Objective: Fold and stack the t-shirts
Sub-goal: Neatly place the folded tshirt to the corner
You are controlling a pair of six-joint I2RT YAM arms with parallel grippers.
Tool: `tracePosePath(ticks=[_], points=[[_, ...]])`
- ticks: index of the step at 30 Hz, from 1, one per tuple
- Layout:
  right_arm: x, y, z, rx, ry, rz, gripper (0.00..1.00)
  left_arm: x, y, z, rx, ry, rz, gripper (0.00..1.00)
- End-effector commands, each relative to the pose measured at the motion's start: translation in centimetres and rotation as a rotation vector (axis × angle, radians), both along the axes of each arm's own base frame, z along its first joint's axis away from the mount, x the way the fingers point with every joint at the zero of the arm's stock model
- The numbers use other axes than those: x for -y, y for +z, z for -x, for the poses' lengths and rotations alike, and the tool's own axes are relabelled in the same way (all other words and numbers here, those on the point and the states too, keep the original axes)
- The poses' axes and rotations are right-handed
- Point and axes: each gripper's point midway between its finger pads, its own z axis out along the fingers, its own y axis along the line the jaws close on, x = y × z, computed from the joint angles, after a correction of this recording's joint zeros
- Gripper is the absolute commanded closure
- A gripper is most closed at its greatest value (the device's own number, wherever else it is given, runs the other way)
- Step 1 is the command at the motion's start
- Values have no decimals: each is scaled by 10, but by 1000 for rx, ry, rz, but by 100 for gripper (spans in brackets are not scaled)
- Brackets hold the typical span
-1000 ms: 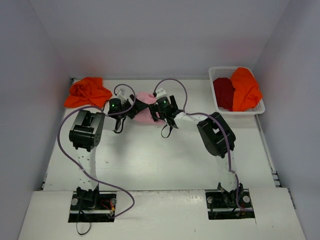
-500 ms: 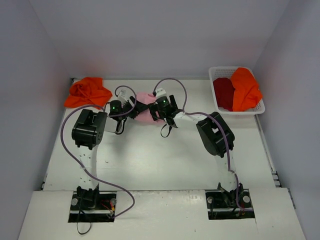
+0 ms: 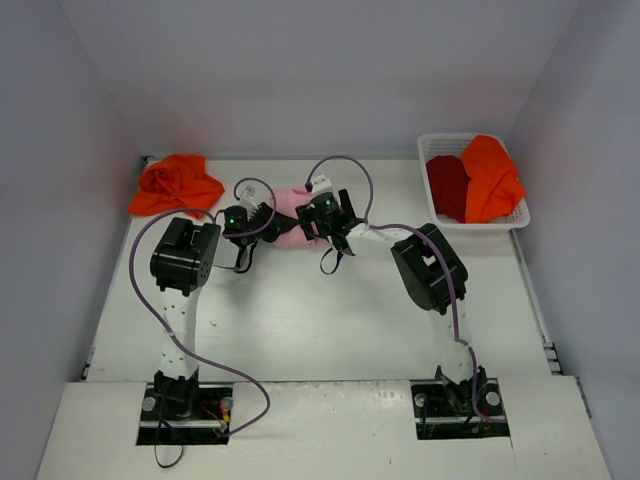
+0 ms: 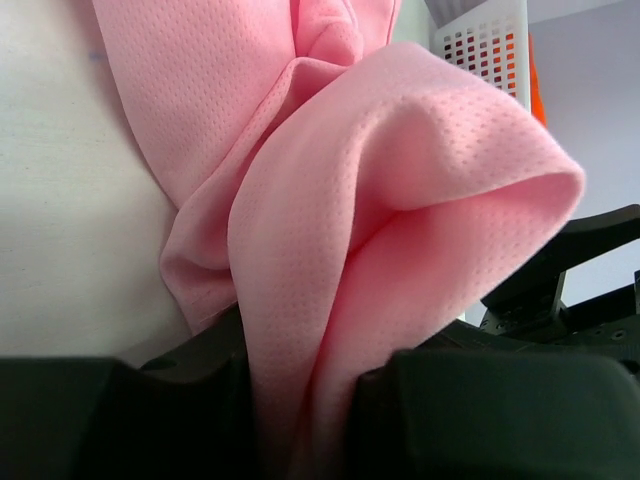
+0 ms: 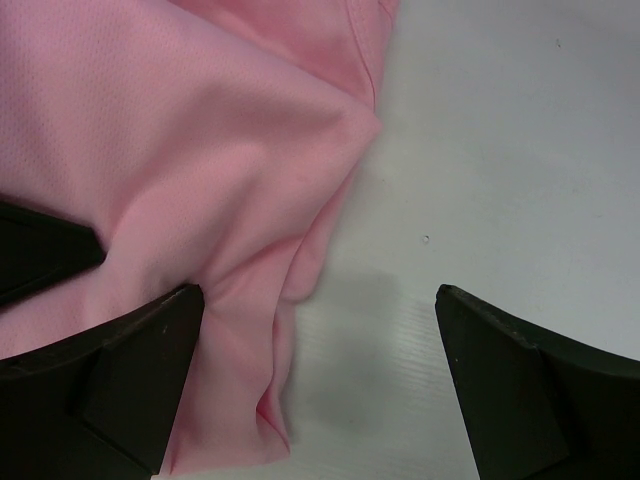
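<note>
The light pink t-shirt (image 3: 288, 197) lies bunched at the back middle of the table, between both grippers. My left gripper (image 3: 263, 216) is shut on a raised fold of it; the left wrist view shows the pink cloth (image 4: 400, 150) pinched between the black jaws (image 4: 305, 420). My right gripper (image 3: 307, 222) stands open over the shirt's right edge. In the right wrist view its left finger (image 5: 150, 360) rests on the pink cloth (image 5: 180, 130), and the right finger (image 5: 510, 370) is over bare table. A bright orange t-shirt (image 3: 176, 184) lies crumpled at the back left.
A white latticed basket (image 3: 435, 143) at the back right holds a dark red t-shirt (image 3: 447, 185) and another orange t-shirt (image 3: 490, 178). The basket (image 4: 480, 40) also shows in the left wrist view. Walls enclose the white table (image 3: 320, 320) on three sides.
The left gripper has closed on a fold of the pink t-shirt, and its arm has shifted slightly right. The right gripper has stayed open and nearly still.
</note>
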Motion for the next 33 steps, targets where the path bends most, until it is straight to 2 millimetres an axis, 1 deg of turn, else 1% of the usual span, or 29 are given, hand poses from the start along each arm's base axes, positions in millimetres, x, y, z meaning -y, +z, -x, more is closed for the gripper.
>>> tracePosePath(ticks=[1, 4, 6, 7, 9, 10, 12, 13, 14, 15, 16, 17, 18, 19, 20, 21, 23, 24, 25, 26, 27, 28, 29, 33], points=[[3, -6, 0, -9, 0, 26, 1, 11, -46, 34, -155, -56, -53, 100], [6, -3, 1, -6, -7, 27, 1, 9, -41, 34, -142, -49, -64, 100], [7, 2, 1, 3, -11, 25, 1, 7, -35, 36, -134, -45, -78, 100], [8, 4, 1, 9, 0, 42, 1, 5, -27, 34, -117, -32, -84, 100], [11, 13, 2, 22, -2, 49, 1, 1, -28, 39, -126, -26, -110, 100], [12, 17, 2, 29, -6, 51, 1, 0, -19, 38, -108, -20, -114, 100], [17, 28, 3, 42, -10, 60, 0, -4, -16, 42, -110, -14, -124, 100], [19, 31, 4, 48, -16, 69, 0, -5, -8, 41, -97, -7, -124, 100], [22, 35, 4, 55, -22, 73, 0, -8, -6, 41, -96, 1, -127, 100], [25, 46, 4, 71, -30, 67, 0, -11, -6, 44, -99, 5, -137, 100], [29, 48, 7, 72, -36, 68, 0, -13, 4, 43, -81, 12, -138, 100], [34, 59, 6, 85, -47, 49, 0, -18, 4, 43, -88, 25, -154, 100], [38, 63, 6, 86, -56, 44, 0, -19, 8, 43, -83, 27, -160, 100], [43, 65, 8, 83, -63, 41, 0, -20, 20, 42, -62, 32, -162, 100], [46, 69, 9, 87, -72, 35, 0, -21, 24, 42, -55, 33, -169, 100], [52, 80, 9, 98, -88, 20, 0, -23, 34, 42, -45, 39, -174, 100], [58, 92, 12, 113, -97, 7, 0, -25, 42, 44, -35, 42, -189, 100], [60, 95, 14, 117, -103, 6, 0, -29, 52, 43, -17, 61, -203, 100], [63, 98, 16, 119, -106, 5, 0, -30, 57, 42, -10, 66, -214, 100], [64, 109, 18, 132, -110, -7, 0, -33, 56, 44, -23, 69, -231, 100], [67, 111, 20, 132, -117, -4, 0, -35, 59, 43, -14, 79, -245, 100], [69, 114, 23, 132, -121, -7, 0, -36, 66, 43, -2, 83, -243, 100], [72, 121, 26, 140, -123, -11, 0, -37, 69, 43, 2, 83, -243, 100], [80, 123, 36, 138, -129, -7, 0, -39, 83, 45, 27, 97, -237, 100]])
